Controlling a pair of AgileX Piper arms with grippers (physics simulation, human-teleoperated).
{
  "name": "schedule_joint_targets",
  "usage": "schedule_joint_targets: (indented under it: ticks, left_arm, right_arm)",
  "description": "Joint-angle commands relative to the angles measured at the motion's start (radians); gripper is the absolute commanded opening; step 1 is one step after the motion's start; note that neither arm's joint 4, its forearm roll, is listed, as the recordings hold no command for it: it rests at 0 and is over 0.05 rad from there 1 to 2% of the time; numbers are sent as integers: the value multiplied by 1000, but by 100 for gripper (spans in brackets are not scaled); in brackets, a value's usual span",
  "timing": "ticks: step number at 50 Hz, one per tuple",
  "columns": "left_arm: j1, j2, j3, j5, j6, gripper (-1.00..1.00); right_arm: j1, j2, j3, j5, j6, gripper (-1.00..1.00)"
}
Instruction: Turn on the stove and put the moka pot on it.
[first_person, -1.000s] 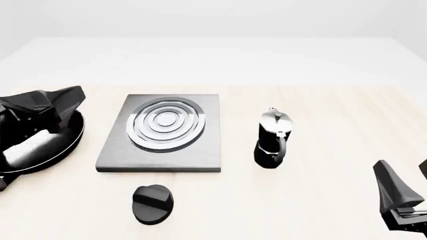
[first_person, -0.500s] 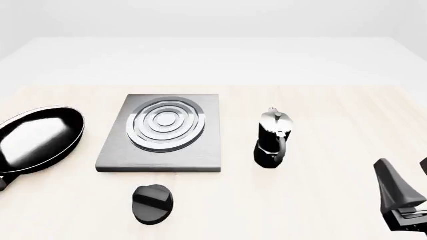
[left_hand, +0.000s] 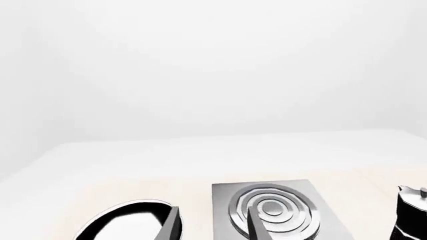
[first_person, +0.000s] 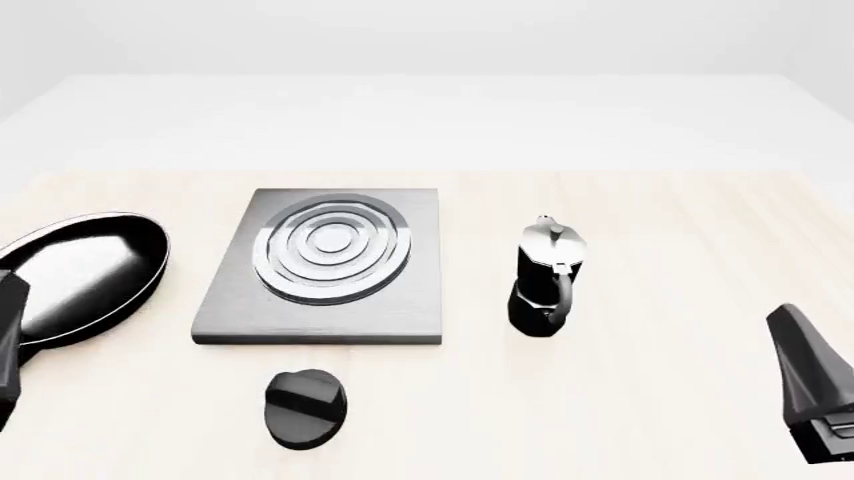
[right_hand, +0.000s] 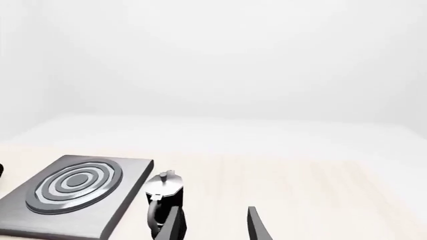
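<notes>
The left gripper (left_hand: 213, 227) sits low at the near left edge of the surface (first_person: 641, 200), its two fingertips spread apart with nothing between them, so it reads as open and empty. Just ahead of it lies the shiny black frying pan (first_person: 80, 270), which plays no part in the job. Further to its right is the stove (first_person: 327, 265), a flat grey slab with raised silver rings, bare on top; the small black knob (first_person: 306, 407) lies on the surface apart from the slab's near edge, off to the right of the left gripper and at about its depth. Right of the slab, near it but not touching, the moka pot (first_person: 545, 275) stands upright with its handle turned toward the arms. The right gripper (right_hand: 213, 225) hangs at the near right corner, ahead of which and to its left the pot stands; its fingers too are parted and hold nothing. Neither step looks begun: I judge the arms to be at the start, with the knob the first target. The next move likely calls for the left gripper to travel right, settle over the knob's ridge, close and twist.
</notes>
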Motion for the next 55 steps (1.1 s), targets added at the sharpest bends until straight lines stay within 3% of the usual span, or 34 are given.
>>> schedule_joint_targets:
  ticks: [1,4,10,12,15,23,34,55]
  left_arm:
    - [45,-12,137,-83,-1,100]
    - [44,-12,165,-105,30,100]
    - [41,-12,177,-99,22,100]
    - [42,-12,177,-96,20,100]
    - [40,-12,177,-97,21,100]
    - [39,-12,177,-99,24,100]
    - [38,-12,177,-91,31,100]
    - [36,-12,177,-82,36,100]
  right_arm:
    - [45,-5,-68,38,-22,100]
    - [58,-5,-78,46,-30,100]
    - [76,6,-100,78,-41,100]
    - [82,38,-104,70,-32,100]
    - [86,93,-109,40,-64,100]
    - [49,357,-154,-71,-27,100]
    - [53,595,-190,-171,30,100]
    - [110,691,-208,-201,60,100]
